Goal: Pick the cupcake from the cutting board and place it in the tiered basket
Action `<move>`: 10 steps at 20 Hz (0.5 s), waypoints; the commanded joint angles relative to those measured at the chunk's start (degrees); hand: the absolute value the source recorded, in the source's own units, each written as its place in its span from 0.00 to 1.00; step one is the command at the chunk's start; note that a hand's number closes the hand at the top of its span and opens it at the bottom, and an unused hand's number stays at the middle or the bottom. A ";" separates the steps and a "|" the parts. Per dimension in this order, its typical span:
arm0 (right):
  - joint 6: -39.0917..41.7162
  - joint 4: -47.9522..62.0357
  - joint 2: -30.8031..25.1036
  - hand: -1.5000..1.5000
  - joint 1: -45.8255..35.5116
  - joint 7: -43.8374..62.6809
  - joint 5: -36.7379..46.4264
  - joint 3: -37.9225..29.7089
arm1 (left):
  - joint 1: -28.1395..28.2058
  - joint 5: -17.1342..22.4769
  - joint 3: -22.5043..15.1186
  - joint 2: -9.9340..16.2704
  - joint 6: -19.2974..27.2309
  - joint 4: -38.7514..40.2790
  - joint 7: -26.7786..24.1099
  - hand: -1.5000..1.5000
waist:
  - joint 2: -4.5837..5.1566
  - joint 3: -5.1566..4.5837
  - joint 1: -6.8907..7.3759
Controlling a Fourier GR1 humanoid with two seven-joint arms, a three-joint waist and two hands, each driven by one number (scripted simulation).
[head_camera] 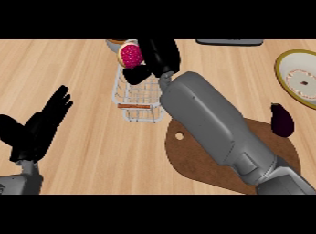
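The cupcake (129,54), pink-topped with a tan wrapper, sits at the far end of the white wire tiered basket (138,98), above its upper tier. My right hand (155,57) reaches over the basket with its fingers and thumb curled round the cupcake's right side. The grey right forearm crosses the round brown cutting board (201,164), which has a small hole near its left edge. My left hand (36,125) rests open at the left, fingers pointing up, well clear of the basket.
A dark purple eggplant (281,119) lies at the board's right edge. A yellow-rimmed plate (306,79) sits at the far right. A dark flat object (229,42) shows at the top edge. Bare wooden counter surrounds the basket.
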 commanded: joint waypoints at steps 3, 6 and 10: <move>-4.53 7.09 0.00 0.00 -6.76 -0.70 -6.93 4.42 | -5.37 0.46 0.64 0.49 -0.43 2.35 2.71 0.50 | 0.28 -0.03 0.65; -5.25 4.39 0.00 0.00 -5.39 -2.47 -10.97 2.44 | -1.60 -1.53 -0.64 -1.69 1.28 0.98 0.14 0.50 | 0.04 -0.01 -0.07; -7.70 3.23 0.00 0.00 -4.96 -2.89 -17.97 0.00 | -0.80 -0.38 0.87 -0.60 -0.22 2.09 -1.00 0.50 | 0.15 -0.01 0.33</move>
